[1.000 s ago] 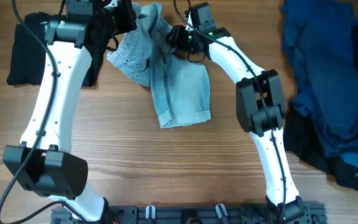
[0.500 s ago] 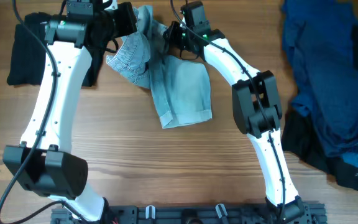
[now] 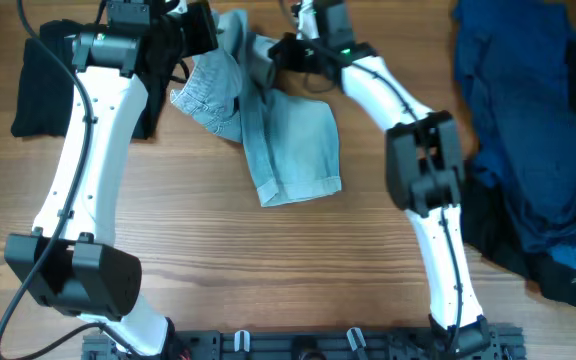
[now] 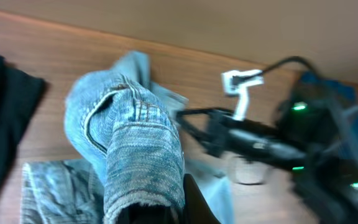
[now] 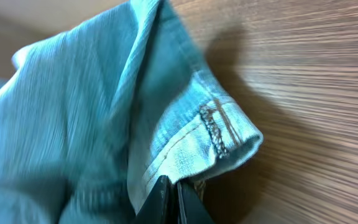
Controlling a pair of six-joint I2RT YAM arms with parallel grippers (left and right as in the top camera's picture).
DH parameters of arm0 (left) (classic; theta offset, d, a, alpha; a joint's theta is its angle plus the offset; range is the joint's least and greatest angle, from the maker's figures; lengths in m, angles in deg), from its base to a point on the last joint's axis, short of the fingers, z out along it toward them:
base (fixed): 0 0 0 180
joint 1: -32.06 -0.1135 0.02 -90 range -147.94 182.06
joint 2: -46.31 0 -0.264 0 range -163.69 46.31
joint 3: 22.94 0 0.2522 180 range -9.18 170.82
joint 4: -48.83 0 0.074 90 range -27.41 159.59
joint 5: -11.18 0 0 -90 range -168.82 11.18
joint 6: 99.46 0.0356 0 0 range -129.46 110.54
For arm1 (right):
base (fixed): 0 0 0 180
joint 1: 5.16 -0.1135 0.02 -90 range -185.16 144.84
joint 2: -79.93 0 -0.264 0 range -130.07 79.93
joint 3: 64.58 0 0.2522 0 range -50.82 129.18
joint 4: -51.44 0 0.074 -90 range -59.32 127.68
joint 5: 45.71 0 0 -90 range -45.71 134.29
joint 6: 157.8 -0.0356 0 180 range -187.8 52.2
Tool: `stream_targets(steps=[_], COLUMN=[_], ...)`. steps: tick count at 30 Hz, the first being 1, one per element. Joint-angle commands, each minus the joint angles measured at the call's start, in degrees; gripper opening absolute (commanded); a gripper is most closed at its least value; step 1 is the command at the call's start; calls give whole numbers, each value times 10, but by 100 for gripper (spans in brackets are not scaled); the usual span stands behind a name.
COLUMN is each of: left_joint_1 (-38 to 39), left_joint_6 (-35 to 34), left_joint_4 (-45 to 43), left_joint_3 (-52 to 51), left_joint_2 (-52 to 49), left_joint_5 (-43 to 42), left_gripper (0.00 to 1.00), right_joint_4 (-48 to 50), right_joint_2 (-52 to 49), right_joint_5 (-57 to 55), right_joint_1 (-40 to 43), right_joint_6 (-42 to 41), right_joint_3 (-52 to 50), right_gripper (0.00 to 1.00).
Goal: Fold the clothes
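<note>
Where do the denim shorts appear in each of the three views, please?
Overhead: shorts at top centre, between the arms.
Left wrist: shorts bunched, lower left to centre.
Right wrist: shorts fill the left half.
Shared landmark: the wooden table.

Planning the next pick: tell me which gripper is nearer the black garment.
Left. The left gripper holds the denim shorts just beside the black garment; the right gripper is farther across.
</note>
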Motion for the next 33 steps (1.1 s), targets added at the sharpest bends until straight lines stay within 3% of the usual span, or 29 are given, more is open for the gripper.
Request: stream_targets(steps=[1, 7, 15, 24, 33], left_joint_1=[3, -8, -10, -10, -10], left_joint_6=[45, 55, 94, 119, 118], left_joint_4=[-13, -45, -130, -228, -173], left_joint_3=[8, 8, 8, 8, 8], left_joint_2=[10, 20, 92, 235, 391], left_joint_5=[67, 77, 49, 0, -2], left_gripper=[4, 4, 4, 4, 4], right_joint_4=[-36, -150, -259, -332, -393], right_joint_2=[78, 216, 377, 527, 659], right_joint_5=[122, 119, 117, 113, 35], right_joint_1=[82, 169, 215, 236, 268], right_joint_6=[103, 223, 323, 357, 355], right_joint_3=[9, 9, 9, 9, 9], right_gripper=[4, 4, 4, 4, 4])
